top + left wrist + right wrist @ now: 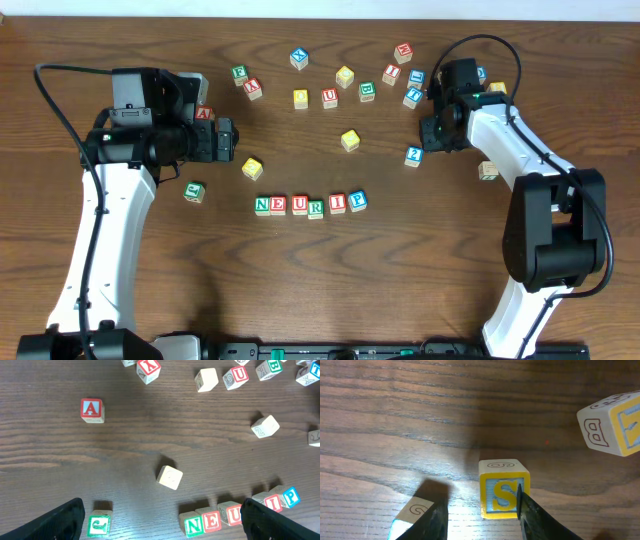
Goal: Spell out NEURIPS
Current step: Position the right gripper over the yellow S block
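Note:
On the table, a row of cubes reads N, E, U, R, I, P. In the right wrist view the S cube, a yellow letter on blue in a yellow frame, stands upright between the fingers of my right gripper. The right finger lies against its right edge and the left finger stands apart from it. My left gripper hangs wide open with nothing in it above the left end of the row, and its right finger hides the R.
A cube with an engraved top sits by my right gripper's left finger, and a B cube lies further off to the right. Near the left arm are a red A cube, a green-lettered cube and a pale cube. Several loose cubes lie across the back.

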`<state>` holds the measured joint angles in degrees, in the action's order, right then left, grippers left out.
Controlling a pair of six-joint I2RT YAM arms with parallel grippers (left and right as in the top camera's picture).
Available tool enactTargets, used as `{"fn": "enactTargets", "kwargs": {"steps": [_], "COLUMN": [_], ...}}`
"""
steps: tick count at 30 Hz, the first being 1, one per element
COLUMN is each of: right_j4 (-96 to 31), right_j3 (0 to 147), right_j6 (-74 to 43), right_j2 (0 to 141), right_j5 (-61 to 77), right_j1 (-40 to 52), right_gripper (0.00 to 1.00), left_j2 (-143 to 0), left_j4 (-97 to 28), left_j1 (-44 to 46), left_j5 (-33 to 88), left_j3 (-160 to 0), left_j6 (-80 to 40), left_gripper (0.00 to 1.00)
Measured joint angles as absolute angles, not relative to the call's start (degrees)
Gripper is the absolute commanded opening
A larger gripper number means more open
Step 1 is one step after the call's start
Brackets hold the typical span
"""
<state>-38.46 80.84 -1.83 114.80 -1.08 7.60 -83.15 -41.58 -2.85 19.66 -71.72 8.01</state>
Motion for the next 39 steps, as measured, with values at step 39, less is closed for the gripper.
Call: {"fn": "enactTargets", "kwargs": {"steps": [39], "right_j4": [-45.19], "right_j3": [85.08], "right_j6": [-16.40], "right_j2": [114.80], "right_j5": [-12.69], "right_j1": [7.68], "right_gripper": [0.37], "left_j2": [-83.15], "left_j4": [-41.58], "left_j1": [-2.85], "left_j5": [19.66], "left_j3": [-71.72], "left_j6": [8.01], "left_gripper": [0.98]}}
